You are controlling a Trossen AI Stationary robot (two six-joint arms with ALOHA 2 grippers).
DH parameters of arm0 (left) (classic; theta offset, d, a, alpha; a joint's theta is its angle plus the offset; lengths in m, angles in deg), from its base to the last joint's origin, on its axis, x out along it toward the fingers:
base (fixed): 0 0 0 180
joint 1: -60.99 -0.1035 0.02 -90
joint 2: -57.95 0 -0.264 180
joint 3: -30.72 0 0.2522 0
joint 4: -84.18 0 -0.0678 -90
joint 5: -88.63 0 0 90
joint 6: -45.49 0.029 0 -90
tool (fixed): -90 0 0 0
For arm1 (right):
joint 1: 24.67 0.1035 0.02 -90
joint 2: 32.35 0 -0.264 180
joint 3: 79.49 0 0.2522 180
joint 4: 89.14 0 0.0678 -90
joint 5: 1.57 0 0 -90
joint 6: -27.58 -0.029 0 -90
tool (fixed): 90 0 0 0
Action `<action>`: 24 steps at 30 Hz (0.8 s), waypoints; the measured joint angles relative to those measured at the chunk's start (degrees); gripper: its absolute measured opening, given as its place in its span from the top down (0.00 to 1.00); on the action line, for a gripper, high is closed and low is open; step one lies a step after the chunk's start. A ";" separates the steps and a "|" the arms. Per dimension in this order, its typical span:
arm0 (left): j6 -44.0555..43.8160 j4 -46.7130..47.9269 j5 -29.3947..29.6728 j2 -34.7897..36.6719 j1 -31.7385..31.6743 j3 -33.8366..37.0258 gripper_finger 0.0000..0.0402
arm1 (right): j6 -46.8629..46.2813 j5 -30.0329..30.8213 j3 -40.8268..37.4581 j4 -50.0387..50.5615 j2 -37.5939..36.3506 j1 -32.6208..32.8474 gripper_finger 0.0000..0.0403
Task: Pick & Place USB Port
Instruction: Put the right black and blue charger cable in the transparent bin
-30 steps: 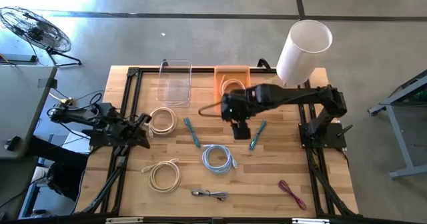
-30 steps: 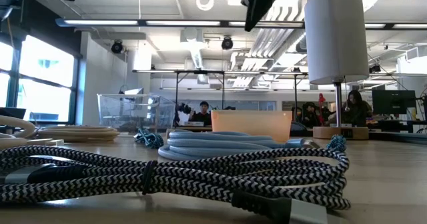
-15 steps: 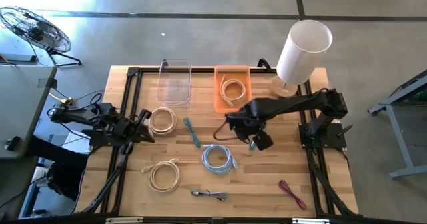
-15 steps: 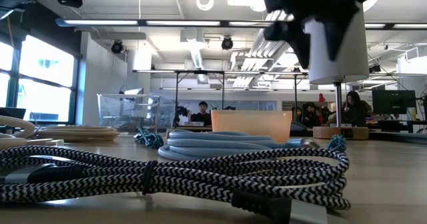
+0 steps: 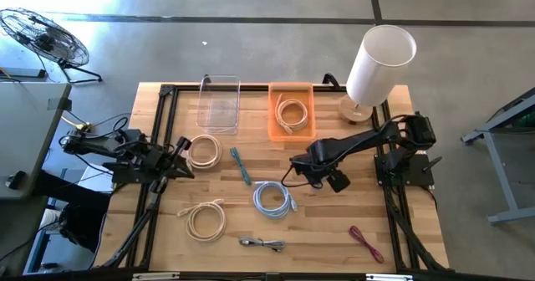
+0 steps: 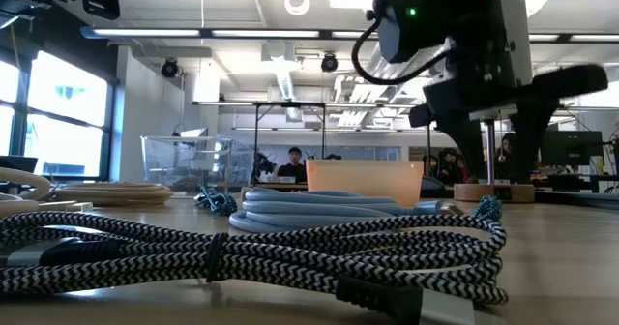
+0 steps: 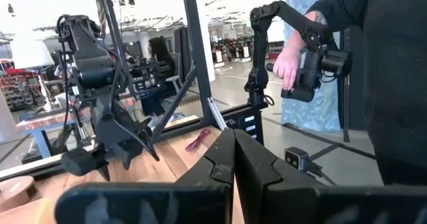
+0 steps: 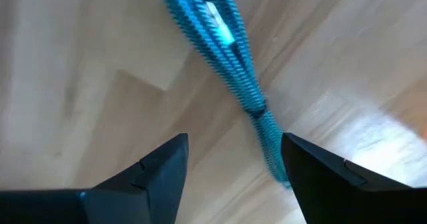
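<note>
Braided teal cable (image 8: 227, 57), spread right gripper (image 8: 230, 161) jaws above

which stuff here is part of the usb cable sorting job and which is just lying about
In the job: right gripper, open over a teal cable; orange bin holding a cream cable.

Lying about: clear bin, white lamp, fan, left gripper, idle.

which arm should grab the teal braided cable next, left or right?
Right. The right gripper hangs directly over the teal cable, fingers open with the cable lying between them in its wrist view. The left gripper sits shut at the table's far left edge.
</note>
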 joint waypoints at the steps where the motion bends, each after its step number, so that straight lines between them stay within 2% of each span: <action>1: -0.02 0.31 0.48 0.01 0.00 0.00 1.00 | 0.27 0.98 -0.50 -1.09 0.00 0.00 0.43; 7: -0.35 0.81 2.11 0.00 0.01 0.00 1.00 | 1.07 1.35 -1.79 -6.32 0.00 -0.50 0.43; 13: -0.33 0.81 2.15 0.00 0.01 0.00 1.00 | 0.68 -3.20 -4.77 -9.89 0.00 -1.71 0.43; 17: -0.31 1.29 2.24 0.00 0.01 0.00 1.00 | 0.58 -3.57 -7.41 -12.94 0.00 -1.73 0.44; 20: -0.28 2.66 2.98 0.00 0.01 0.04 1.00 | -0.33 -3.71 -9.27 -16.38 -0.08 -1.73 0.49; 24: -0.15 4.19 4.61 0.00 -0.01 0.07 1.00 | -4.42 -4.84 -10.97 -18.96 -0.37 -1.68 0.67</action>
